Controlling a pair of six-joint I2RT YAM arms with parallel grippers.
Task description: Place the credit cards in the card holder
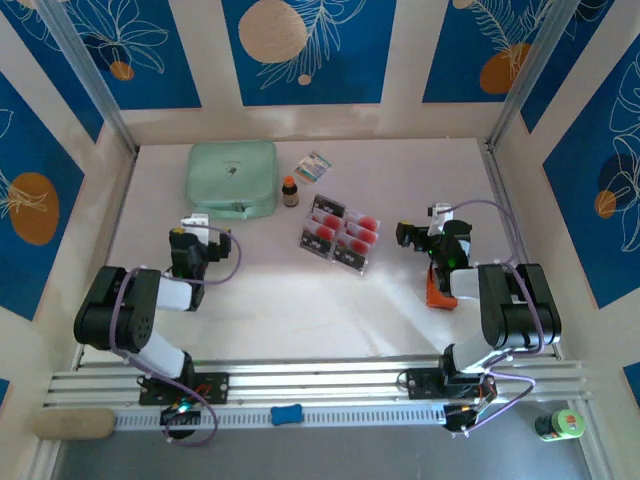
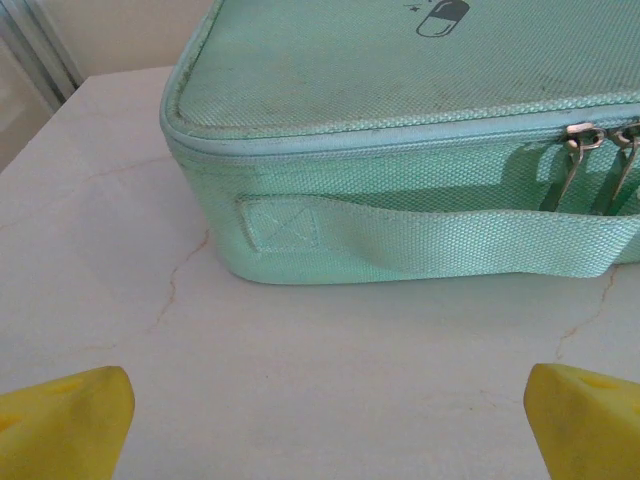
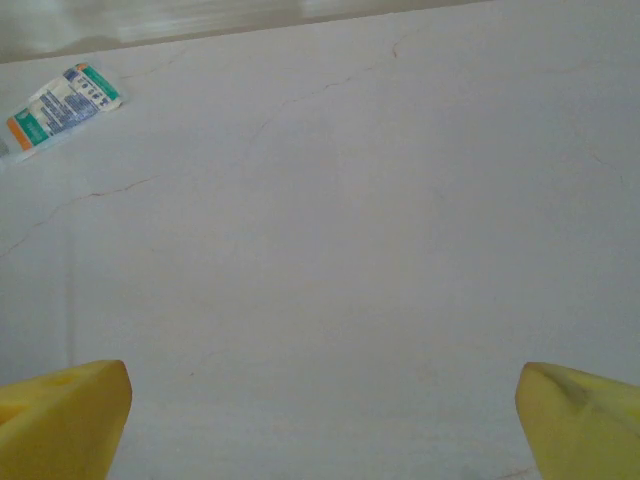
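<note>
Lying clustered mid-table, the cards [image 1: 340, 235] are all outside the holder [image 1: 436, 291], which sits partly under the right arm. The left gripper [image 2: 325, 415] and right gripper [image 3: 320, 415] both stand wide open and empty, so the task looks unstarted: every card is yet to go in.

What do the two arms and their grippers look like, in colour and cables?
Both the left arm and the right arm are black with white sections. A purple cable loops along each. The left gripper and right gripper have yellow, wedge-shaped fingertips.
</note>
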